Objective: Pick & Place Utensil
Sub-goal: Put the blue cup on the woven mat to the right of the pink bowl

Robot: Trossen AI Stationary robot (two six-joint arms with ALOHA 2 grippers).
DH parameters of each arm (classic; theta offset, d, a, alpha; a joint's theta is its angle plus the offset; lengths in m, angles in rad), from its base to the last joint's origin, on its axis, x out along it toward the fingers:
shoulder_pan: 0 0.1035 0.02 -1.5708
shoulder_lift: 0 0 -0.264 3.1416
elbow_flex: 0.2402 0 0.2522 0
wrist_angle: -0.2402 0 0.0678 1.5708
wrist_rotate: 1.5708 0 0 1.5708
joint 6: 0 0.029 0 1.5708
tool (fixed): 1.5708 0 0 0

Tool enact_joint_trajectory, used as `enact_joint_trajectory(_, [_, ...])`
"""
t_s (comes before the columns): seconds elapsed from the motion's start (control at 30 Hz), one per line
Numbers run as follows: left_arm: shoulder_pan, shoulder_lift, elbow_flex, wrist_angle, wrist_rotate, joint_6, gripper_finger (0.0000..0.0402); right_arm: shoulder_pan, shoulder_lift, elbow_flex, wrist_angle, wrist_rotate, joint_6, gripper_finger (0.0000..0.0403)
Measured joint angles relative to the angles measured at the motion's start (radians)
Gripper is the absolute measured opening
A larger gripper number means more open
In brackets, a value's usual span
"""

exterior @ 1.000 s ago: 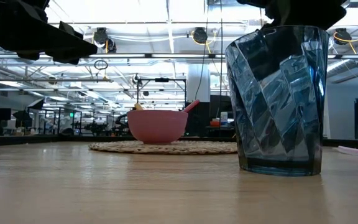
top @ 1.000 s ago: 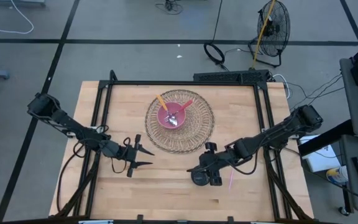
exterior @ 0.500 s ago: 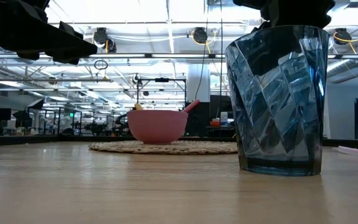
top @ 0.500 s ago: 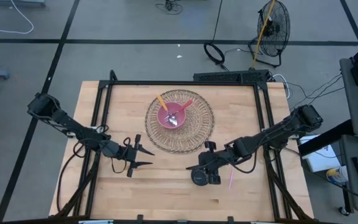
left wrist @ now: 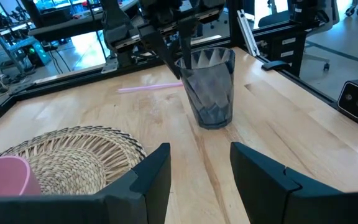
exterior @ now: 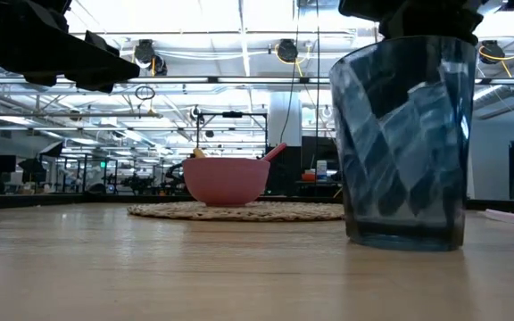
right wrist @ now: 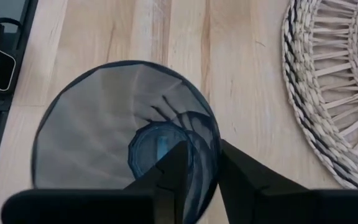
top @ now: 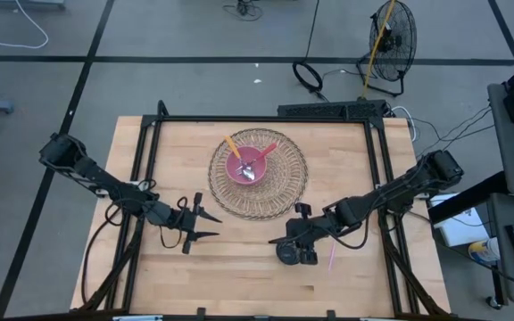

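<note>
My right gripper (right wrist: 197,180) pinches the rim of the blue faceted tumbler (right wrist: 126,134), one finger inside, one outside, on the tabletop (top: 239,259) beside the woven mat (top: 288,183). The pink straw (top: 332,259) lies just beyond. My left gripper (top: 205,226) hovers, jaws apart.

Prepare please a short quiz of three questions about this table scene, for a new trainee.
1. True or false: the blue glass stands on the woven mat.
2. Which gripper has one finger inside the glass and one outside its rim? A. left gripper B. right gripper
3. Fill in: the pink bowl holding utensils sits on the ____.

Key:
1. False; it stands on the bare wooden table, beside the mat.
2. B; the left gripper hovers open, holding nothing.
3. Woven mat.
</note>
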Motion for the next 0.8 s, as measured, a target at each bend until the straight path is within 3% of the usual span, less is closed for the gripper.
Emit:
enact_joint_trajectory(0.37, [0.0,0.0,0.0,0.0,0.0,0.0,0.017,0.0,-0.001,-0.027,0.043,-0.001,-0.002,0.001])
enact_joint_trajectory(0.8, [0.0,0.0,0.0,0.0,0.0,0.0,0.017,0.0,-0.006,-0.027,0.051,0.0,-0.009,0.0005])
